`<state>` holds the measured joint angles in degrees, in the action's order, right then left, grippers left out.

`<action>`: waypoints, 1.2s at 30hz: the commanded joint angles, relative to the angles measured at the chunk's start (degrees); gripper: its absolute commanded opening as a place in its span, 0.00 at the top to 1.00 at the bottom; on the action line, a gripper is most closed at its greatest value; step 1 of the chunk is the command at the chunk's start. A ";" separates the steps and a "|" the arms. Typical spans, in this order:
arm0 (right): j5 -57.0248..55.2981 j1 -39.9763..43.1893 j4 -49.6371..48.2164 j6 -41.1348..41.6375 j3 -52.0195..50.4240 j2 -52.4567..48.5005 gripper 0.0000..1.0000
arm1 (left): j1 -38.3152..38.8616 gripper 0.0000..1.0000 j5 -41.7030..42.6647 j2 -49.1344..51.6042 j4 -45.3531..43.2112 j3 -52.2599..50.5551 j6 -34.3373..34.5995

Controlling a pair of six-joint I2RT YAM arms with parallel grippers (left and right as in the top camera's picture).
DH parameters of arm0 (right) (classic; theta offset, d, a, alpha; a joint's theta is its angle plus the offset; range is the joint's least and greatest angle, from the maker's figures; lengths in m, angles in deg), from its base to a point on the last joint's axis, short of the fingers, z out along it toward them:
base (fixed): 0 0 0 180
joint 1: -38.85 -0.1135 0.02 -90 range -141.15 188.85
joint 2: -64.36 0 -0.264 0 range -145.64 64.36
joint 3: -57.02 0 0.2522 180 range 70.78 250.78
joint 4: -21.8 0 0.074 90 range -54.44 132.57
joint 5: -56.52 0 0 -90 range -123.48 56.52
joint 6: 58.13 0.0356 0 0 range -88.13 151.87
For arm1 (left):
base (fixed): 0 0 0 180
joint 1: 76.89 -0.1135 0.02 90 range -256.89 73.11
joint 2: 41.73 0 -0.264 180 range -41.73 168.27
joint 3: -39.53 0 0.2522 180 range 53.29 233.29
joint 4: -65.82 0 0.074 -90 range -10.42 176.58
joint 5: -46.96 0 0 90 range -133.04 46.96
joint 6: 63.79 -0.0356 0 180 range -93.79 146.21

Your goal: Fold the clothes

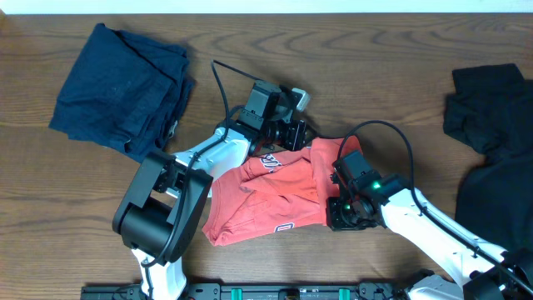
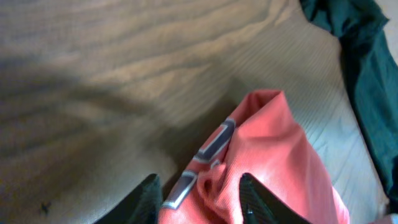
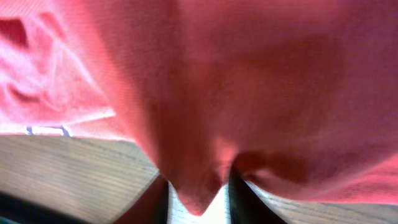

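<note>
Fold under way: red T-shirt [image 1: 266, 196] lies crumpled mid-table [image 1: 350, 67], no cloth between the half-parted jaws of my left claw [image 2: 199, 186] but some between those of my right claw [image 3: 198, 193], grip impossible to tell; next, I judge, spread it flat by two corners.

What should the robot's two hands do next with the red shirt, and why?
Probably open both pairs of fingers wide and lift straight up. The red shirt lies bunched on the table, with cloth between the right fingers but not the left. Dragging sideways would likely rumple it more.
</note>
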<state>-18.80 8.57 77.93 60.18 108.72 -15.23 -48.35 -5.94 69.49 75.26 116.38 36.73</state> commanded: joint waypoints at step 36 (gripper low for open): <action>2.32 10.60 -12.59 -7.67 9.33 -11.39 0.85 | -18.16 0.07 -21.77 -23.93 57.16 -5.44 -2.97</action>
<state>-18.25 18.60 64.19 54.37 118.46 -29.46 -65.86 -24.69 45.19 132.94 112.65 33.67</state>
